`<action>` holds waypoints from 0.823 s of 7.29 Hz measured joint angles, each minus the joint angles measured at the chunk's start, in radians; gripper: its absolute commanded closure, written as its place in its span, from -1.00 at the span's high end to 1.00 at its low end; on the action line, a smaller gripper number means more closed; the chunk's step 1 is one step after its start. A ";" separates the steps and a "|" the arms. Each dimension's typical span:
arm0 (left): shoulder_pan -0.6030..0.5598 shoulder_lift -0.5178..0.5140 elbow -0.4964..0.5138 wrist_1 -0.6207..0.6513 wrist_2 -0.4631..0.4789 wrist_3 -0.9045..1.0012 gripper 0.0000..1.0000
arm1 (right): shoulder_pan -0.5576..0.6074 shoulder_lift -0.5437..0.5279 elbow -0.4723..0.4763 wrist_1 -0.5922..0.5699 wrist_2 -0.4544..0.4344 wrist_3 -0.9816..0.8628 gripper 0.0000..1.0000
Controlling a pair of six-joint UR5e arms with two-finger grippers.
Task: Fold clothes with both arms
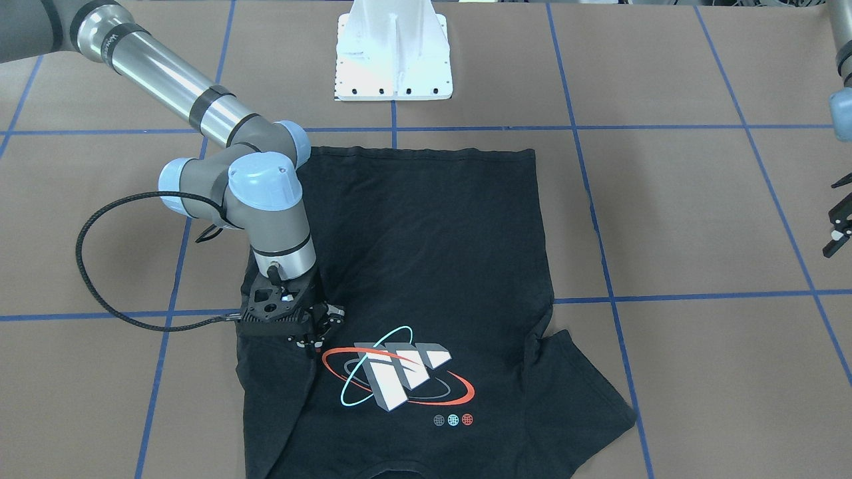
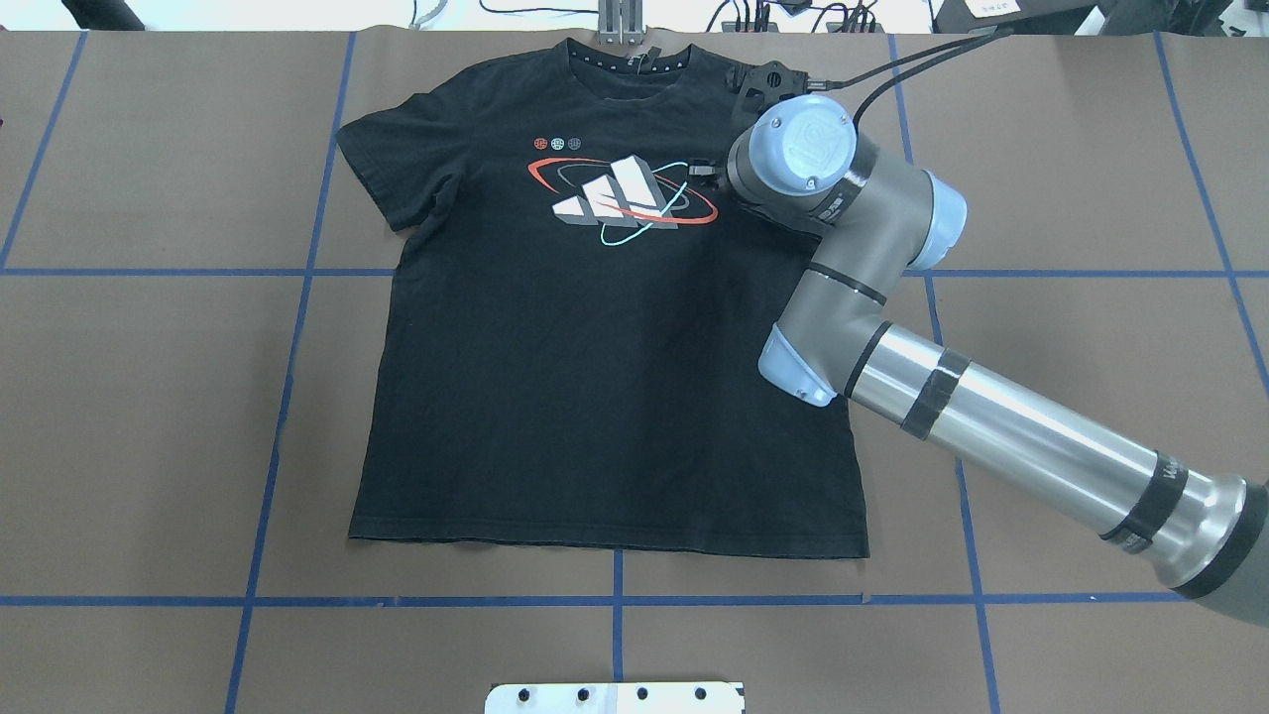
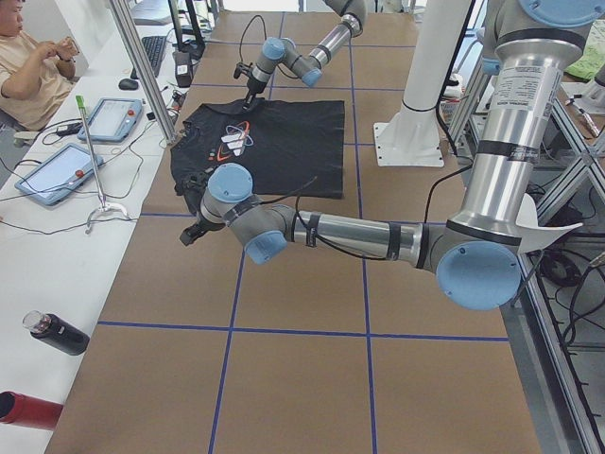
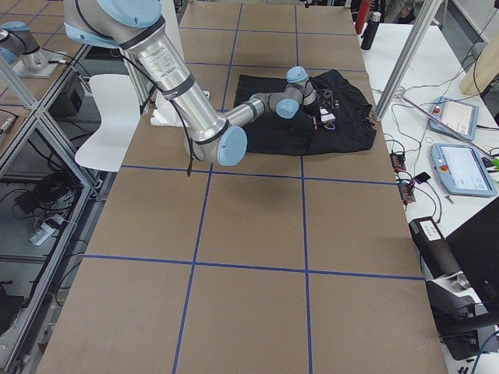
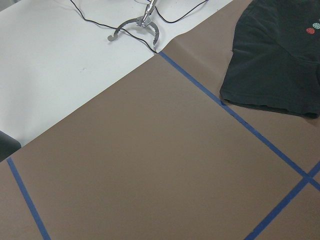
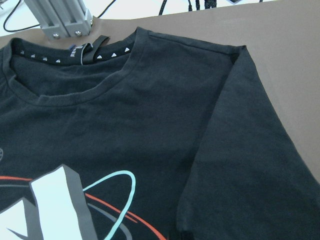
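Observation:
The black T-shirt (image 2: 595,377) lies flat and logo-up on the brown table, its collar away from the robot. Its orbit-ring logo (image 1: 396,376) faces up. One sleeve (image 6: 240,150) is folded inward over the body, and the other sleeve (image 2: 397,159) is spread out. My right gripper (image 1: 319,329) hovers low over the shirt at the folded sleeve's cuff, beside the logo; its fingers are closed. My left gripper (image 1: 840,216) hangs off to the side of the shirt over bare table, open and holding nothing. The left wrist view shows the spread sleeve (image 5: 280,55), table and white bench.
The white pedestal base (image 1: 393,60) stands at the robot's side of the table. A white bench along the far edge carries tablets (image 3: 57,170), cables and a bottle (image 3: 57,333), with a seated person (image 3: 28,57) behind it. Aluminium posts (image 3: 142,66) stand by that edge.

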 measured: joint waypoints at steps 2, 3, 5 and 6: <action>0.000 -0.002 0.000 0.000 0.000 -0.004 1.00 | -0.010 0.002 -0.003 -0.001 -0.013 0.002 0.99; 0.007 -0.009 0.000 0.001 0.000 -0.026 1.00 | -0.002 0.012 -0.002 -0.028 -0.009 -0.002 0.99; 0.060 -0.073 0.012 0.000 0.049 -0.199 1.00 | 0.063 0.039 0.015 -0.134 0.084 -0.050 0.99; 0.102 -0.126 0.034 0.000 0.104 -0.311 1.00 | 0.107 0.024 0.036 -0.156 0.147 -0.099 0.99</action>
